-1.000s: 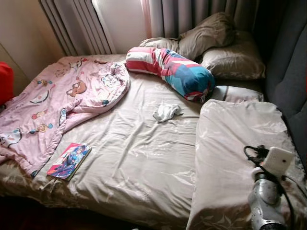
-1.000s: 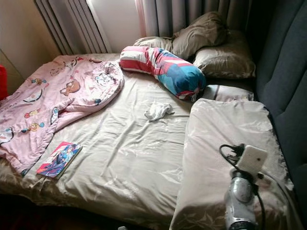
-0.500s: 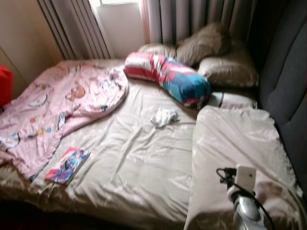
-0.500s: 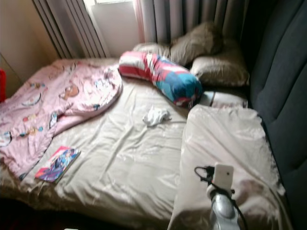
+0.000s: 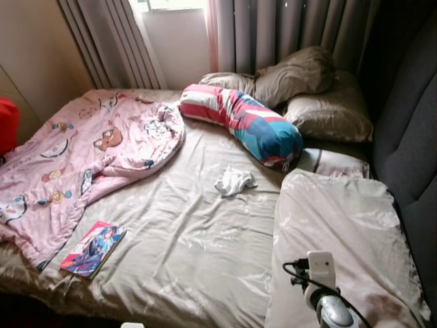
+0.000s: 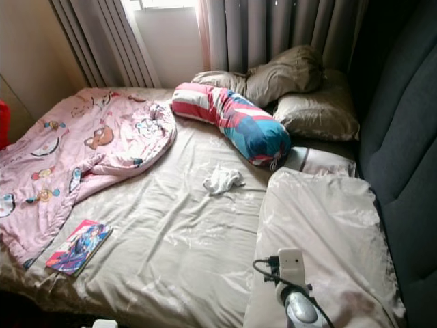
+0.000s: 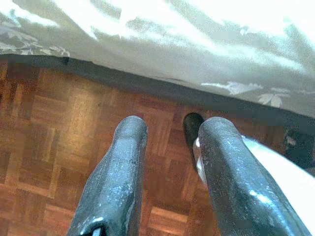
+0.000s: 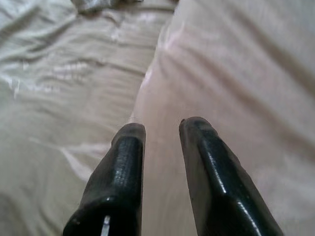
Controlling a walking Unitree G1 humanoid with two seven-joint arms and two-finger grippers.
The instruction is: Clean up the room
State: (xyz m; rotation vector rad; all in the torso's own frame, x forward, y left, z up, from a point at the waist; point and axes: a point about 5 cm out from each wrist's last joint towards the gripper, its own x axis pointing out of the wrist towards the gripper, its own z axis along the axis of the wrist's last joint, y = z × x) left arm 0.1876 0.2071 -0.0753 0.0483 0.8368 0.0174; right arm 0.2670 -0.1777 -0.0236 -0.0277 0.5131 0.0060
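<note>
Across the bed (image 5: 198, 253), spread with a shiny beige sheet, the clutter lies well scattered. On the robot's left a pink cartoon-print blanket (image 5: 75, 157) is bunched over that side of the mattress, and just beside its near edge a colourful book (image 5: 93, 248) lies flat near the foot of the bed. Near the middle of the sheet sits a small crumpled white cloth (image 5: 234, 182), apart from everything else. Beyond it a long bolster in red, white and blue stripes (image 5: 246, 123) lies slantwise, its far end near the grey curtains (image 5: 287, 31) and its near end touching a flat cushion (image 5: 334, 162). Two beige pillows (image 5: 321, 96) are piled at the head, against the dark padded headboard (image 5: 410, 137). On the right a folded beige duvet (image 5: 334, 232) lies along the mattress edge. The right arm (image 5: 328, 307) reaches up over that duvet from the near edge, and from its wrist the right hand (image 8: 162, 128) hovers above the duvet's fold, its two black fingers (image 8: 125, 162) a narrow gap apart and holding nothing. The left hand (image 7: 172, 132) hangs low beside the bed, pointing down at the parquet floor (image 7: 59, 147) below the sheet's hem, its fingers (image 7: 118, 172) likewise parted and empty.
</note>
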